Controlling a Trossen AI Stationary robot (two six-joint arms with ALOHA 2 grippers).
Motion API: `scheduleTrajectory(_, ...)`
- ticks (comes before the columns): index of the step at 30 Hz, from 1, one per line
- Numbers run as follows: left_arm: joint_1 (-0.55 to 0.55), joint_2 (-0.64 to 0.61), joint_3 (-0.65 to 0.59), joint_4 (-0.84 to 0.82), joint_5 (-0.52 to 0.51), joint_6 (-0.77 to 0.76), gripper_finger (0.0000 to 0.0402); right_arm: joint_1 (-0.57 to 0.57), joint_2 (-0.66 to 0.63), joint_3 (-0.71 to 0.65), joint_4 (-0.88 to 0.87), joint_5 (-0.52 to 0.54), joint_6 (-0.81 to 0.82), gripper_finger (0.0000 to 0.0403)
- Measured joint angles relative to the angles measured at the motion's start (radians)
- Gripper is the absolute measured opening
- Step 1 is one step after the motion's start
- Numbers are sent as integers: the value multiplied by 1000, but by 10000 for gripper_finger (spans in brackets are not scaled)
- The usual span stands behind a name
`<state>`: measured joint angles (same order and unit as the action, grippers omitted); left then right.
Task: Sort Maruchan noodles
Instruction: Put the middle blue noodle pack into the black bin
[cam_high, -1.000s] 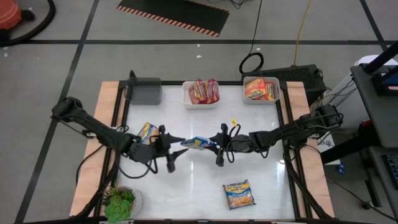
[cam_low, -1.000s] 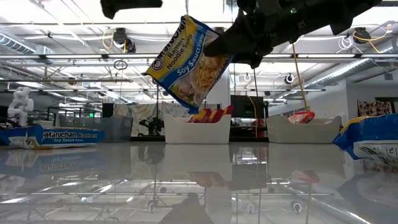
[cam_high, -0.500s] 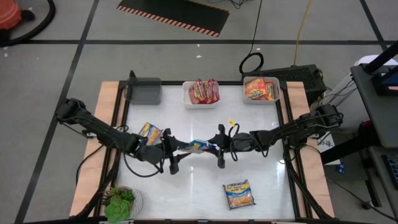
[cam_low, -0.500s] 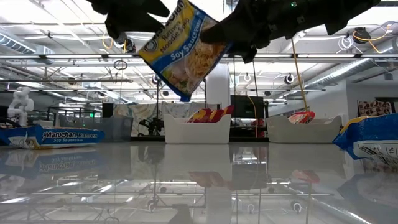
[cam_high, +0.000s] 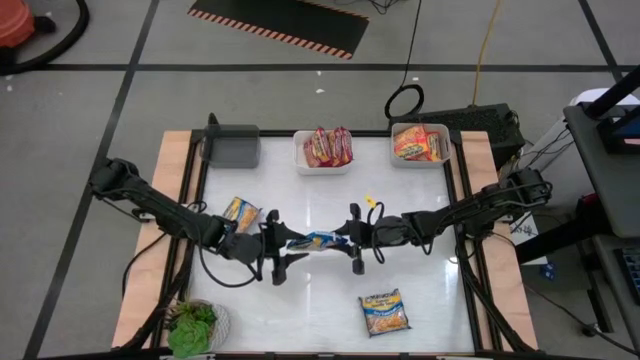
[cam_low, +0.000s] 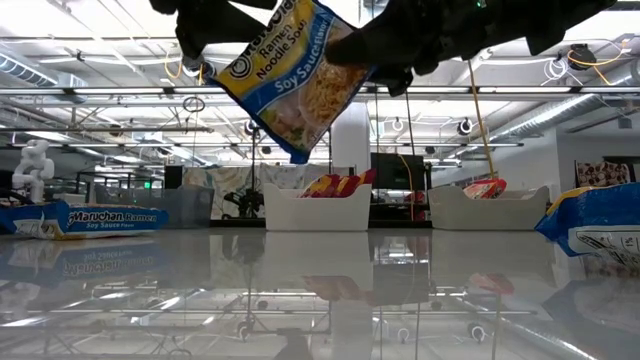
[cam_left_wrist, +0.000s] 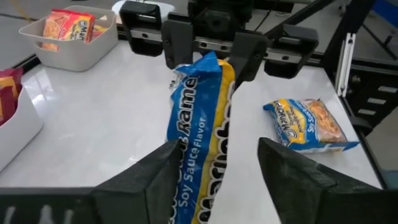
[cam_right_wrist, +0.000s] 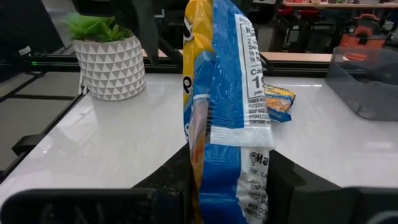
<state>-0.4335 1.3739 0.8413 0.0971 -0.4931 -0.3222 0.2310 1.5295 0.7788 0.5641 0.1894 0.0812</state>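
A blue-and-yellow Maruchan noodle packet (cam_high: 318, 240) hangs in the air over the middle of the table. It stands on edge between my two grippers. My right gripper (cam_high: 350, 238) is shut on the end toward the table's right. My left gripper (cam_left_wrist: 216, 144) is open, with one finger on each side of the packet's other end (cam_left_wrist: 196, 143). In the low view the packet (cam_low: 285, 75) shows tilted, high above the tabletop. Two more packets lie flat on the table, one at the left (cam_high: 239, 211) and one near the front (cam_high: 385, 312). My right gripper pinches the packet's right-hand end (cam_right_wrist: 217, 155) between its two fingers, coming level from the table's right. The packet is lifted clear, on edge, and reaches out toward my left gripper. My left gripper straddles the other end; whether a finger (cam_left_wrist: 163, 168) touches the packet I cannot tell.
Along the far edge stand a grey bin (cam_high: 232, 148), a white bin with red packets (cam_high: 325, 150) and a white bin with orange packets (cam_high: 420, 143). A potted green plant (cam_high: 195, 325) sits at the near left corner.
My left gripper has moved toward the table's right and slightly down, and its fingers now straddle the packet's free end. My right gripper has rolled, turning the packet from partly face-up to on edge. The packet has stayed lifted clear.
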Motion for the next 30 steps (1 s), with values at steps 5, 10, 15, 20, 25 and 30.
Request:
scheduleTrajectory(5,-7,2,0,2,-7,6,286,0,0,0,0,7,0,107)
scheduleTrajectory(10,-3,20,0,-9,-46,15,351,-1,0,0,0,11,0,107)
scheduleTrajectory(15,6,67,0,-64,-48,33,365,0,0,0,2,5,0,107)
scheduleTrajectory(20,36,80,0,-67,-49,39,364,0,0,0,1,-8,0,107)
scheduleTrajectory(25,63,78,0,-43,-35,40,331,0,0,1,1,-8,-17,107)
scheduleTrajectory(30,76,78,0,-37,16,56,247,0,0,1,0,-6,-18,107)
